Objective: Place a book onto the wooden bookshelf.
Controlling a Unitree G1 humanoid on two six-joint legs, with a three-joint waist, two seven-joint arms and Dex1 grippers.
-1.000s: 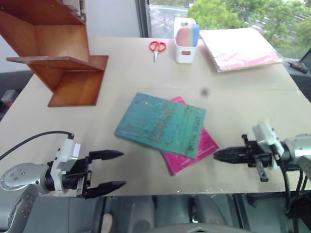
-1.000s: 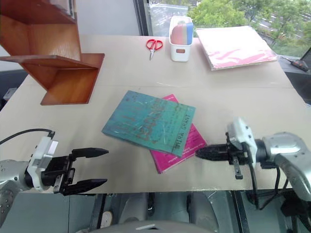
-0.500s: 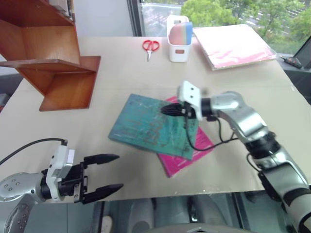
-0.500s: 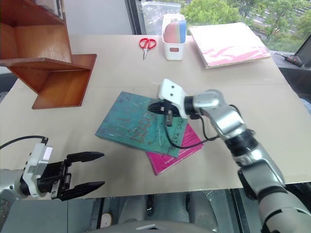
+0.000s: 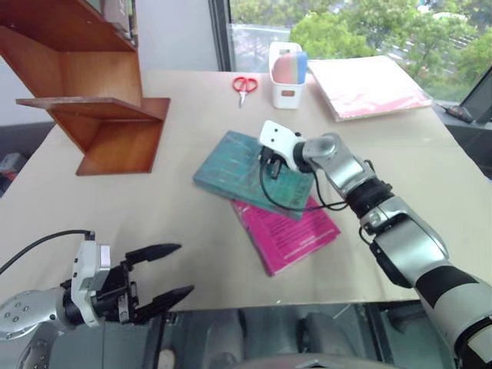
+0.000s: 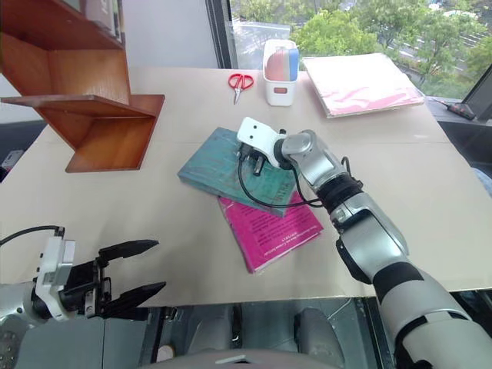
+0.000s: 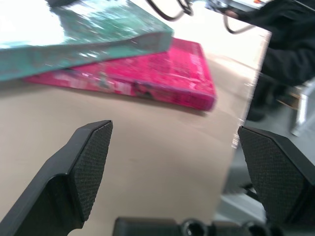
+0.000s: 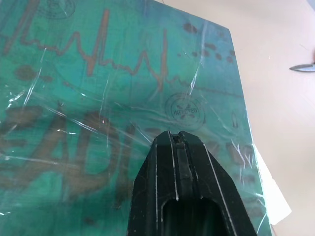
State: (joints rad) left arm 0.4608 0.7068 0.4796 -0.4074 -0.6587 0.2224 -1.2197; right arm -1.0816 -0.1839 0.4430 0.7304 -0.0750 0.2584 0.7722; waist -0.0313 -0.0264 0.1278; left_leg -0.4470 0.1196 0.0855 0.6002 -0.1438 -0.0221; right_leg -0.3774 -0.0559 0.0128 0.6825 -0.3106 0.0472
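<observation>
Teal book [image 5: 257,169] lies mid-table, overlapping the pink book [image 5: 288,231]; wooden bookshelf [image 5: 100,115] stands well apart. Right gripper [image 8: 178,140], fingers closed and empty, rests on the cover. Left gripper [image 5: 167,270] spread wide, empty. Risk: pressing may drag both books or skid off the glossy film. White holder [image 5: 286,83] contains pastel erasers or pads.

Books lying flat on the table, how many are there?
2. The teal-green book lies mid-table under the shut right gripper; the magenta-pink book lies partly beneath it, nearer the robot. The pale pink folder is not counted.
</observation>
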